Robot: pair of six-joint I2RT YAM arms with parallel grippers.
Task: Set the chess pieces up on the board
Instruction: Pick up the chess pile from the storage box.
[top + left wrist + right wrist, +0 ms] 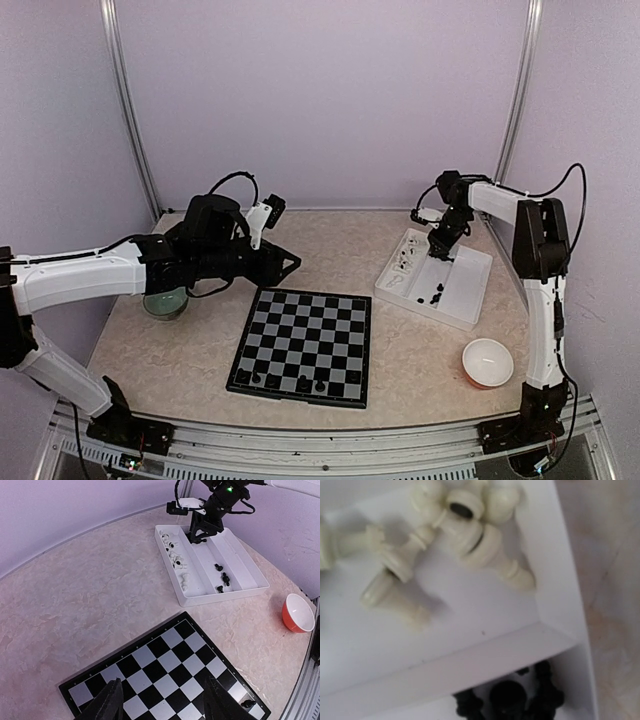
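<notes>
the right claw (437, 250) hangs low over the far end of the white tray (465, 290), its jaws part open, and we cannot tell whether they hold anything. we judge the step in hand to be lifting a black piece out of the tray. to do it well we would centre the claw over one black piece (507, 697), which shows blurred just across the divider wall (445, 665) from the white pieces (470, 530). we would keep the fingers off that wall and close on a single piece, not two at once

the black chess pieces (222, 577) are tiny. several lie loose in the tray compartment on the near side of the right claw. a few placed pieces (272, 380) stand on the near row of the board (305, 330), well off to that claw's left

the left claw (163, 680) hovers wide and empty, with the board's far-left corner beneath it
</notes>
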